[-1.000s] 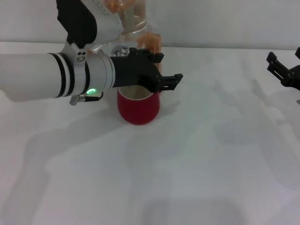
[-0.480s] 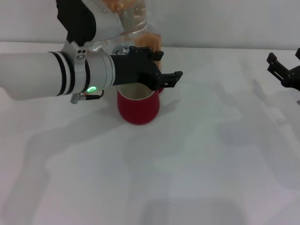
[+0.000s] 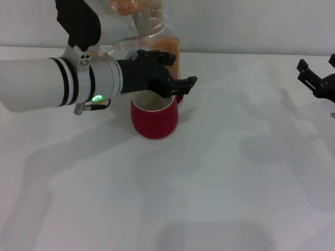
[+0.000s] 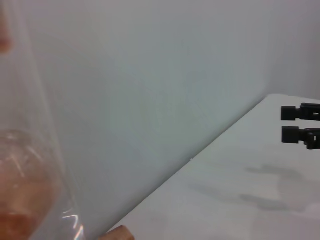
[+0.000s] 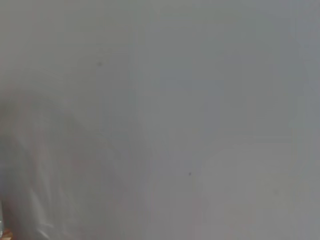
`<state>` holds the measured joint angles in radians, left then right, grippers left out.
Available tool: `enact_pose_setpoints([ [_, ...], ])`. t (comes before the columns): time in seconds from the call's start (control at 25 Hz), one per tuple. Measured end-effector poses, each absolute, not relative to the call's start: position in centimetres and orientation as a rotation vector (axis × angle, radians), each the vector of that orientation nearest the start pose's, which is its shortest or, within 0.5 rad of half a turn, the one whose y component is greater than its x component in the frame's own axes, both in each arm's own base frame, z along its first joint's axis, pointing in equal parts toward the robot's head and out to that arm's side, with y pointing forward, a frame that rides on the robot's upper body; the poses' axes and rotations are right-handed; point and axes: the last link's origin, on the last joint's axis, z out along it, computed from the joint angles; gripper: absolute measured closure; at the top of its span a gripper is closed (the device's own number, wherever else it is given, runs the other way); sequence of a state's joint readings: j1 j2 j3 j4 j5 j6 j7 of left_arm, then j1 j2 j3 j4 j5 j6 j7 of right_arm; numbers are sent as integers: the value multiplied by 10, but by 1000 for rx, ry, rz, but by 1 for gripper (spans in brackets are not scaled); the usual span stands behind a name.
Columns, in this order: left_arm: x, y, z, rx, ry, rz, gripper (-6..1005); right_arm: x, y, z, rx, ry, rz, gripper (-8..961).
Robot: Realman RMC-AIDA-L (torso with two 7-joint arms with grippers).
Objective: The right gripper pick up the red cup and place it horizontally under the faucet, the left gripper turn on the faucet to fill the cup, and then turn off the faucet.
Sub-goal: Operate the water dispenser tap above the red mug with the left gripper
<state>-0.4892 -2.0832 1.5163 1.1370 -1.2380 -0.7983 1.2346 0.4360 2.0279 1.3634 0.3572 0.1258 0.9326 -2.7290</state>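
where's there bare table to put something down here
Free: the wide white table in front of the red cup, and the stretch between it and the right gripper at the right edge. Crowded: the back left, where the left gripper hangs over the cup by the glass jar.

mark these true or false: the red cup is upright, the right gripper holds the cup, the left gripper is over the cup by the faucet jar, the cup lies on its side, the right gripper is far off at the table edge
1. The red cup stands upright on the table. True.
2. The right gripper holds the cup. False: it is far from the cup, holding nothing.
3. The left gripper is over the cup's rim, by the glass jar. True.
4. The cup lies on its side. False: its mouth faces up.
5. The right gripper is at the table's far right edge. True.
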Motion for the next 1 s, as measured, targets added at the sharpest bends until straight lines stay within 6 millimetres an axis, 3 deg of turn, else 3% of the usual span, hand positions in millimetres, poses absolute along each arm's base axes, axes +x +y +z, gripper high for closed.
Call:
enact_pose_setpoints([
  [1.0,-162,396,-37,-2487,-417,-380,243,300,371,-5,-1763,595,782,96],
])
